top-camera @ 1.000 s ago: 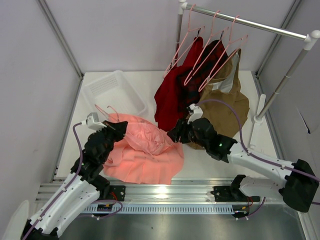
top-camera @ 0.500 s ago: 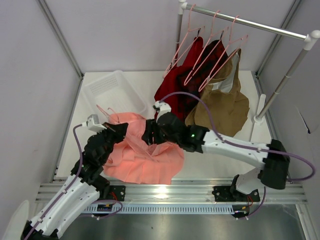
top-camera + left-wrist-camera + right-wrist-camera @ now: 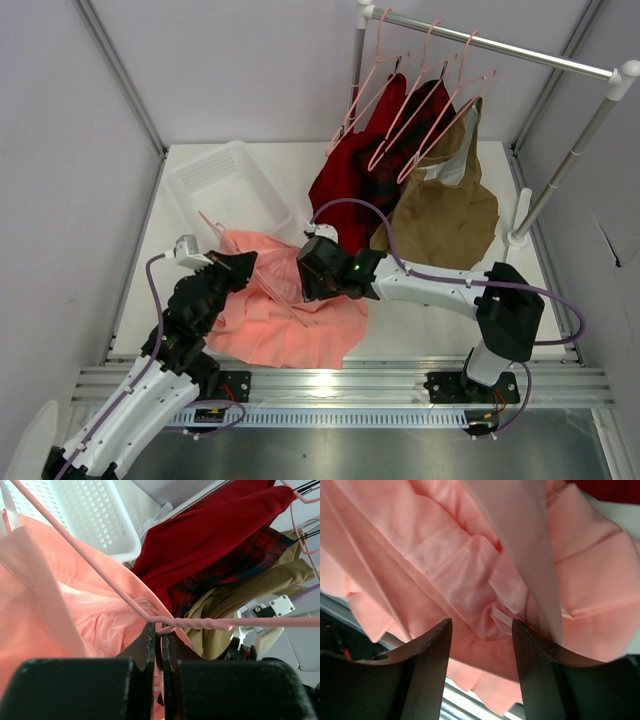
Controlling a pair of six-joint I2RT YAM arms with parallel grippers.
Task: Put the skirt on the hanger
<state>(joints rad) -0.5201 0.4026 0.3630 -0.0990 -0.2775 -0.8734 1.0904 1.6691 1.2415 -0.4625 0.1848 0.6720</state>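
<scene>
The salmon-pink skirt lies crumpled on the table between the arms. It also covers the left part of the left wrist view and fills the right wrist view. The thin pale-pink hanger slants across the skirt's left side. My left gripper is shut on the hanger at the wire just below its twisted neck. My right gripper is open and hovers close above the skirt's bunched folds at its upper right. Its fingers straddle a fold without holding it.
A white mesh basket sits at the back left. A silver rail at the back right carries a dark red garment, a tan-brown garment and their pink hangers. The rail's post stands at the right.
My right arm has swung left from beside the tan garment to over the skirt. My left gripper has shifted slightly with the hanger, which now lies lower across the skirt.
</scene>
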